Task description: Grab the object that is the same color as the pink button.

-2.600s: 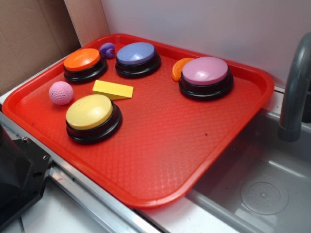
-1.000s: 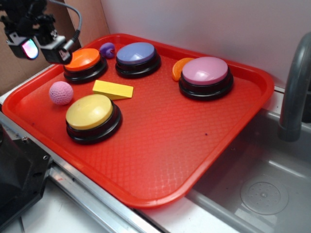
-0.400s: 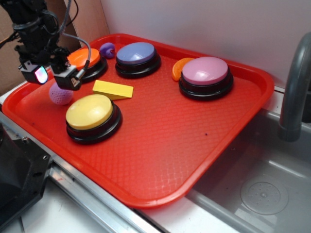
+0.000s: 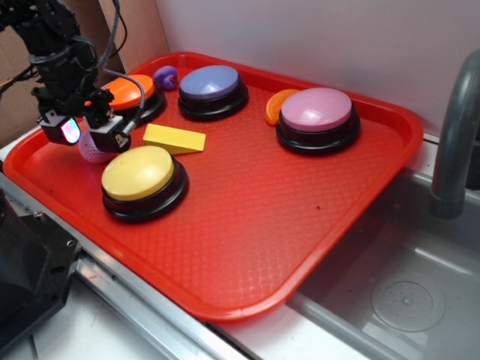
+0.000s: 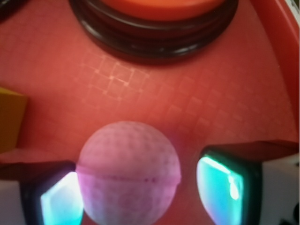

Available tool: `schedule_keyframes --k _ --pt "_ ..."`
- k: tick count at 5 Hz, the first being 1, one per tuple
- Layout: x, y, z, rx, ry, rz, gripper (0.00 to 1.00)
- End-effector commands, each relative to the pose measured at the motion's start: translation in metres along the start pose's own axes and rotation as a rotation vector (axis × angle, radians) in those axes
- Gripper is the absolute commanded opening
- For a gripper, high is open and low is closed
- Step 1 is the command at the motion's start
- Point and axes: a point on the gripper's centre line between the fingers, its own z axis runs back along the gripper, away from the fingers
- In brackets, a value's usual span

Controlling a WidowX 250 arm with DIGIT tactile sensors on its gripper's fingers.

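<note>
Because the small pink ball [image 4: 91, 152] lies at the left side of the red tray [image 4: 247, 247], the gripper [image 4: 88, 133] is brought down there, and in the exterior view most of the ball is hidden behind its two pads. In the wrist view the ball [image 5: 128, 172] is seen between the lit pads: the left pad [image 5: 56, 199] seems to touch it or nearly so, while a clear gap is left before the right pad [image 5: 225, 190], so the gripper is judged open and not yet closed on anything. The jaws are set on both sides of the ball, which is probably why it is approached from above; a round dimpled thing may roll away if it is pushed from one side only. Just behind the gripper the orange button [image 4: 131, 90] is found, and in front of it the yellow button [image 4: 141, 174]. A yellow block [image 4: 174, 138] lies just to the right of the gripper, near but apart from the ball. Further right, a small purple toy [image 4: 166, 76] and the blue-purple button [image 4: 211, 84] are placed at the back of the tray. Then an orange slice [image 4: 276, 105] is seen touching the pink button [image 4: 316, 112], whose colour is matched by the ball. At the far right, outside the tray, a grey faucet [image 4: 456, 135] stands over the sink [image 4: 405, 292]. The next step is judged to be the closing of the jaws.
</note>
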Motion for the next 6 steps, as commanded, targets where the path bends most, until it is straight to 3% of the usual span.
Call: schedule_keyframes --k 1,3,5,6 --pt "-0.002 0.001 -0.001 0.001 -0.042 0.029 0.00" --pt "0.004 -0.017 0.038 -0.018 -0.067 0.009 0.00" --pt "0.016 -0.077 0.114 -0.039 -0.133 -0.115 0.00" --pt "0.018 -0.104 0.146 -0.083 -0.171 -0.183 0.00"
